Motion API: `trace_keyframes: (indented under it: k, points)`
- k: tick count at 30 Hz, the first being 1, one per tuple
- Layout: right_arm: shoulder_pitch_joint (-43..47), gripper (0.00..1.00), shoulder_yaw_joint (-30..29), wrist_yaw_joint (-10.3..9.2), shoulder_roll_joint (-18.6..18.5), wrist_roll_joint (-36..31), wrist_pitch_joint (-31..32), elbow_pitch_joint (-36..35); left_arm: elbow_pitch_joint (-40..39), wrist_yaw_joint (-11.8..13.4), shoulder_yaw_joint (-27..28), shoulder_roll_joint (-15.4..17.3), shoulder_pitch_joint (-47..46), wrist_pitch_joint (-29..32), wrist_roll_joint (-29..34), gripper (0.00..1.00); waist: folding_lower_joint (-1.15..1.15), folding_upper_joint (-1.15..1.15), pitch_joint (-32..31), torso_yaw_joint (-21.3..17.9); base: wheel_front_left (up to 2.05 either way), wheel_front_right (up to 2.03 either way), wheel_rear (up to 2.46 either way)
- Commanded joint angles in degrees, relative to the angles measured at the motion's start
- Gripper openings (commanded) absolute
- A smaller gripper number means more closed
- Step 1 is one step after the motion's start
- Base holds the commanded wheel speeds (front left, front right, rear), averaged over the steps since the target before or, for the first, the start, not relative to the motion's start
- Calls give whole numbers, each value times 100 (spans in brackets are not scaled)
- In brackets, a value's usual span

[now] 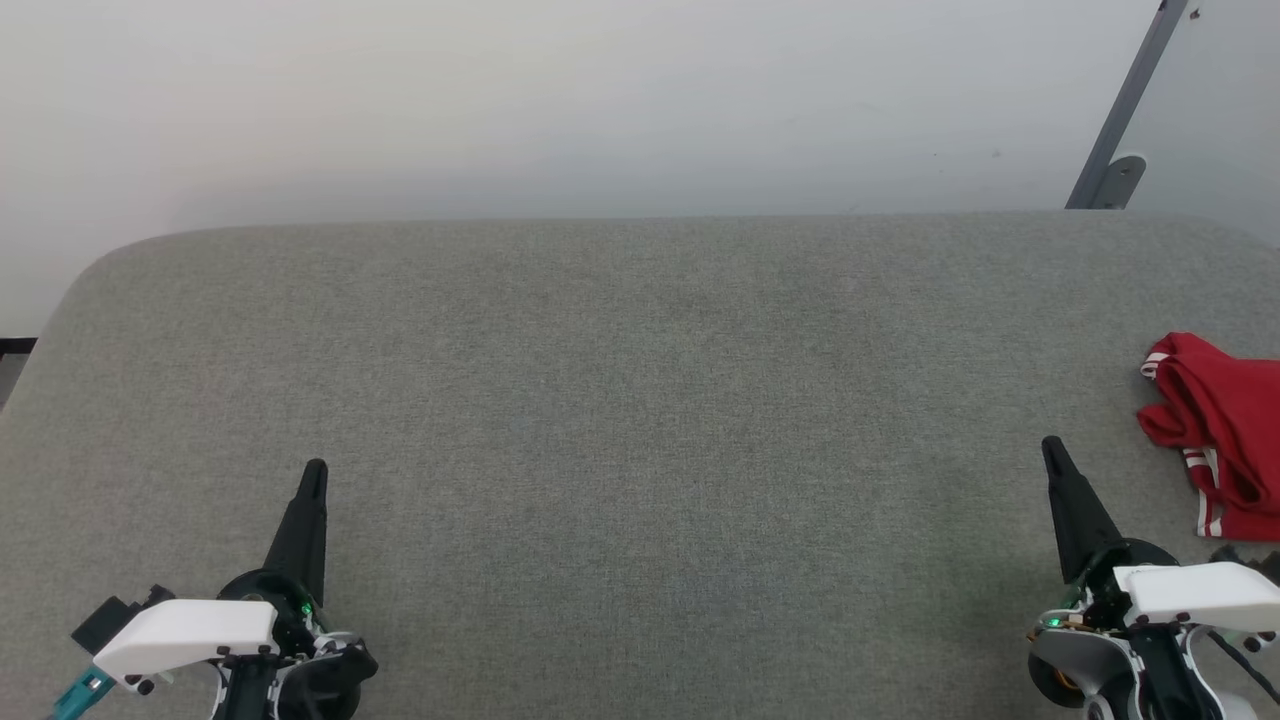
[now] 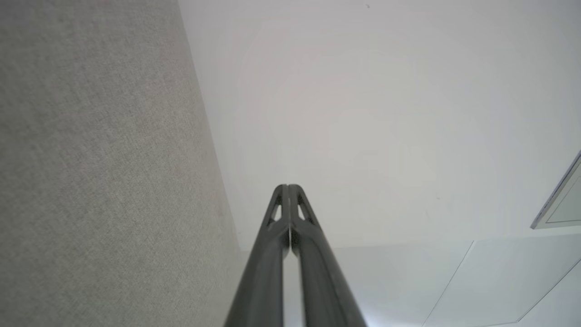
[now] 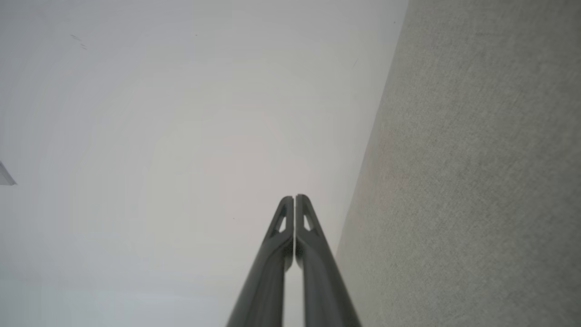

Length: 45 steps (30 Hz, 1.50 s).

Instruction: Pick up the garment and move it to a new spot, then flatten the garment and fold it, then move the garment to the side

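Starting nearest the robot: the left gripper sits at the lower left of the head view and the right gripper at the lower right, both over the near part of the grey fabric-covered table, dark fingers pointing toward the far edge; from the head each pair reads as a single dark spike, and the wrist views settle the matter; left wrist view, the two fingers are pressed together tip to tip, holding nothing; right wrist view, the fingers are likewise pressed together, holding nothing. Each wrist view adds grey fabric down one side and pale wall past the tips; the left one also catches a framed panel at its right edge. The head view supplies the garment: bright red, crumpled, white-striped hem showing, lying on the table at the right edge of frame, just beyond the right gripper and apart from it, well apart from the left; partly cut off by the frame. Farther back: the table's rounded far edge, a white wall, and a grey metal strut leaning at upper right.
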Motion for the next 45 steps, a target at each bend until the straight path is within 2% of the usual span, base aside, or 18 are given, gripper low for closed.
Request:
trace_keyframes:
  k: [1,45]
  points:
    - [-87,0,5,2,31,93,31,37,12,2,22,0,-88,34,-80,0,0,0,-1,-2,0,0,0]
    - [-74,0,6,2,34,189,37,46,26,2,90,-57,-114,114,-114,0,0,0,-3,-7,0,0,0]
